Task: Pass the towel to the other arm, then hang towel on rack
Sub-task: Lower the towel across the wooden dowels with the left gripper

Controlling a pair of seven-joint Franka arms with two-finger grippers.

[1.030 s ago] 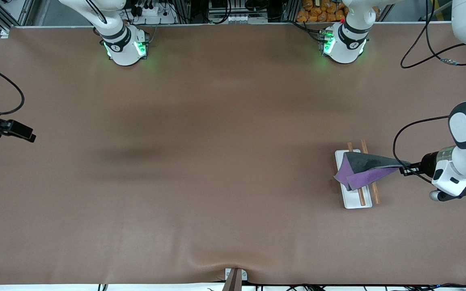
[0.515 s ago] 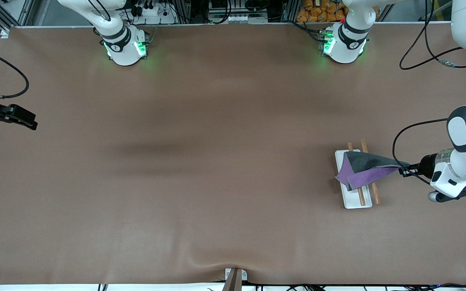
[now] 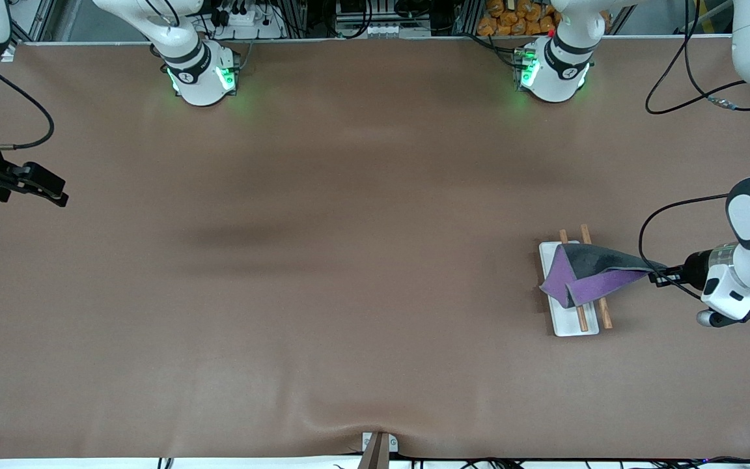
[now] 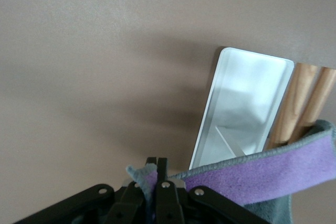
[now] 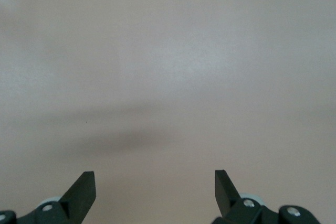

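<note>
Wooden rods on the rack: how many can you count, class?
2. Both wooden rods lie side by side over the rack's white base, their middles hidden beneath the towel.

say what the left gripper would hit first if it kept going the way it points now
Hard to say, the rack or the table top: the left gripper, shut on a corner of the towel, is just beside the rack, but how steeply it points and how far it is above the two wooden rods are unclear.
</note>
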